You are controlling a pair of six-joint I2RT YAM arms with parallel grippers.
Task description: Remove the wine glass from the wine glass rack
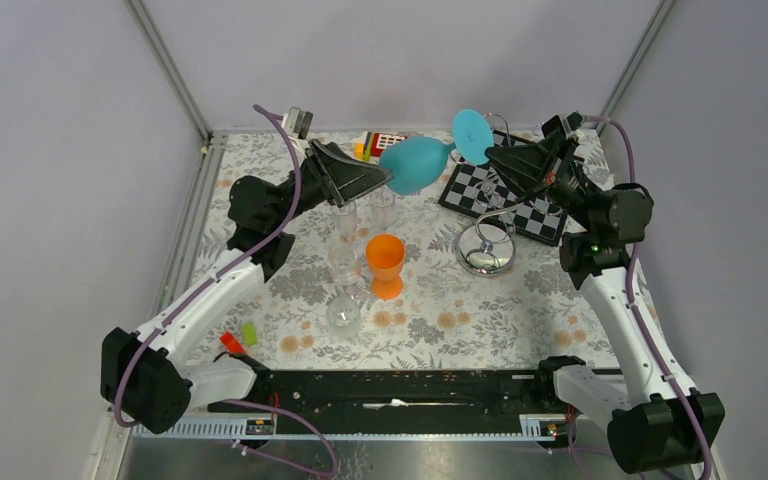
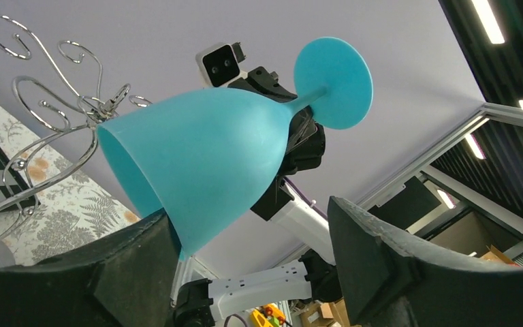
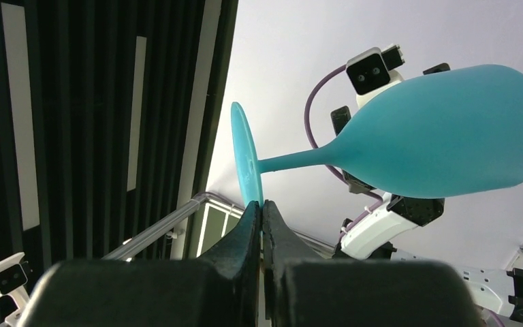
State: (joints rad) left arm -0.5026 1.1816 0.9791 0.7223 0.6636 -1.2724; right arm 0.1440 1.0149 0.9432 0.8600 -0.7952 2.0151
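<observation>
Near part of the table [image 1: 430, 320]: a loose group of clear glasses [image 1: 343, 315], with an orange cup [image 1: 386, 262] upright just beside them.

Mid-table, right side: chrome rack [image 1: 485, 248] standing on its ring base. A checkered board [image 1: 505, 200] lies behind it.

Farther back, in the air: teal wine glass [image 1: 415, 163] lying sideways, off the rack and left of its curled arms. The right gripper [image 3: 261, 208] is pinched tight on the rim of the foot. The left gripper [image 1: 382, 178] is spread wide around the bowl. One finger [image 2: 143, 252] looks to touch it; the other stands clear.
</observation>
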